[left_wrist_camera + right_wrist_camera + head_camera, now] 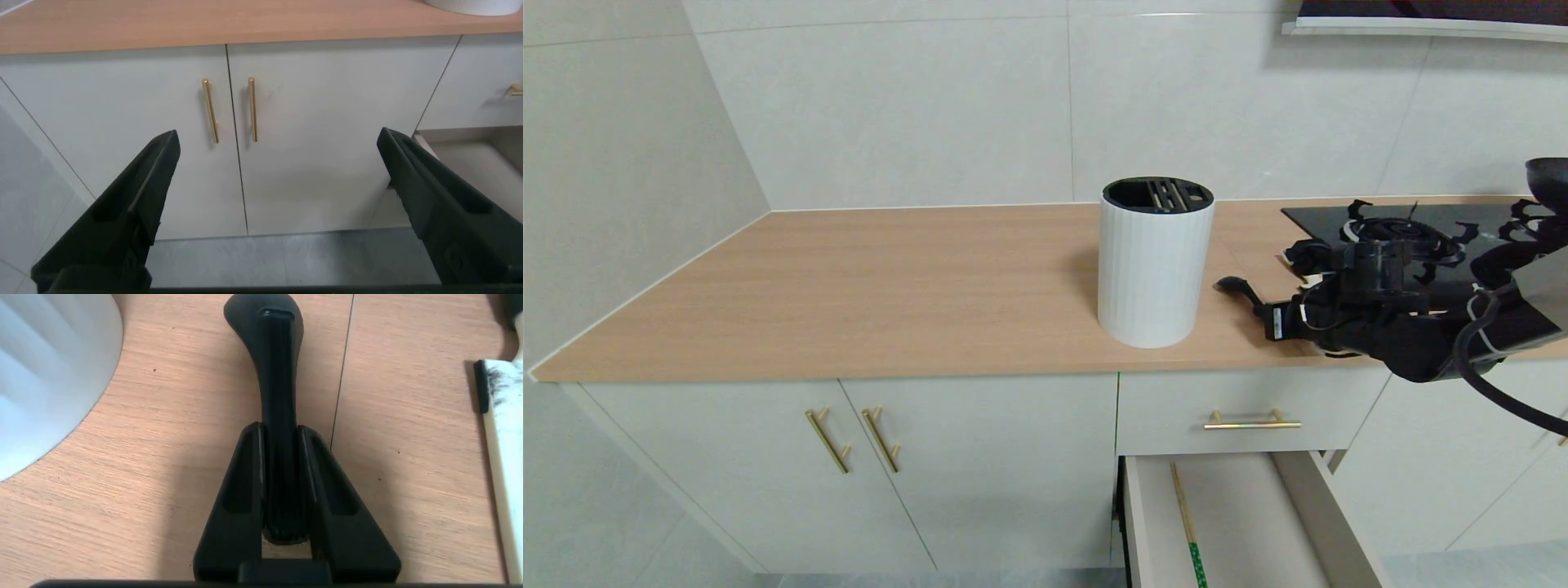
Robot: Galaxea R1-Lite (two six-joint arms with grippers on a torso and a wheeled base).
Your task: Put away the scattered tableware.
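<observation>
Firstly, head view. The black utensil handle [1232,286] lies low over the wooden counter [890,286], just right of the white ribbed holder [1156,261] but not touching it. The right gripper [1272,317] grips that handle at its near end, and the free rounded end points toward the holder. The right arm comes in from the right, stretched low and roughly level across the counter's front edge, in front of the black stove [1405,229]. Below, the drawer [1307,498] stands pulled open with one chopstick [1184,514] lying lengthwise along its left side (green at the near end).

Next, left wrist view. The left gripper [278,143] hangs with its jaws spread wide and nothing between them, out in front of the cabinets. It faces the cabinet doors [327,139] with their two brass handles [211,110]. The holder's base [478,6] shows on the counter.

Lastly, right wrist view. The right gripper [279,433] is clamped on the handle [274,343], one finger on each side, and the handle runs straight out past the fingertips. The holder's wall [41,367] curves just beside it. A pale flat object [498,457] lies on the counter [163,457] on the other side, apart from the gripper.
</observation>
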